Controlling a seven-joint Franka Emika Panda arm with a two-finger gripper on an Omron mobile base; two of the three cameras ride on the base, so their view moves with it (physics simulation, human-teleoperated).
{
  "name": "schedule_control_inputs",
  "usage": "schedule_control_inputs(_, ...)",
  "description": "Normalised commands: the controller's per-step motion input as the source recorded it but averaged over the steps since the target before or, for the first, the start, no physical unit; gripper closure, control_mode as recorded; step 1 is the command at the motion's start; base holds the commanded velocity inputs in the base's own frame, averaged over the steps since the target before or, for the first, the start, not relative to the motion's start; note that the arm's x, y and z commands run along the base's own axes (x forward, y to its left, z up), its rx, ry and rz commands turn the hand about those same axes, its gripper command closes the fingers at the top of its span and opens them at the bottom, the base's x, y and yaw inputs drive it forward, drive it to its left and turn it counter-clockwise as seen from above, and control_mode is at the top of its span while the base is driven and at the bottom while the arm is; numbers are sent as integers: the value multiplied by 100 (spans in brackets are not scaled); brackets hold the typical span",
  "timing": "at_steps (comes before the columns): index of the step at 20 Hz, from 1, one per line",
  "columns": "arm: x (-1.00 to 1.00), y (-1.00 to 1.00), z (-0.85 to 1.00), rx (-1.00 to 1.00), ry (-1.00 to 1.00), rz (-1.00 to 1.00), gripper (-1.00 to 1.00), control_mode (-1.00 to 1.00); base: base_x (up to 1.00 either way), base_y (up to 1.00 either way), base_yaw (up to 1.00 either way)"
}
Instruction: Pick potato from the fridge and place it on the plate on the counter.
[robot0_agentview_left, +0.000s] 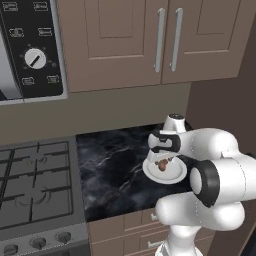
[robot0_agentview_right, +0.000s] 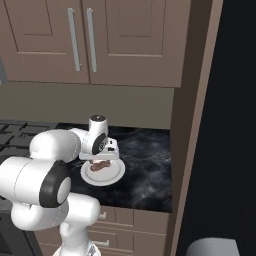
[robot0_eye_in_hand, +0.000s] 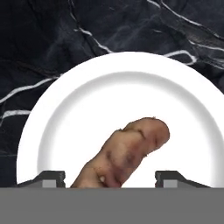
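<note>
Brown potato (robot0_eye_in_hand: 127, 154) on the plate (robot0_eye_in_hand: 65, 118), lengthwise between spread gripper (robot0_eye_in_hand: 109, 178) tips. Not gripped, as far as visible. Directly above the plate.

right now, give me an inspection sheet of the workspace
surface: black marble counter beside the stove.
job's things: potato lies on the white plate, which sits on the counter.
clutter: nothing seen.
grippers: gripper above the plate, fingertips apart, either side of the potato's near end; contact cannot be told.
cables: nothing seen.
surroundings: gas stove, brown wall cabinets, control panel with dial, drawers.
</note>
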Motion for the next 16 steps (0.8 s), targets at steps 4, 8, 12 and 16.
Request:
schedule_control_inputs(4, 0, 0, 0, 0, 0, 0, -100, -100, 0, 0, 0)
schedule_control_inputs(8, 0, 0, 0, 0, 0, 0, -100, -100, 0, 0, 0)
schedule_control_inputs(12, -4, 0, 2, 0, 0, 0, -100, -100, 0, 0, 0)
schedule_control_inputs(16, -26, 0, 16, 0, 0, 0, -100, -100, 0, 0, 0)
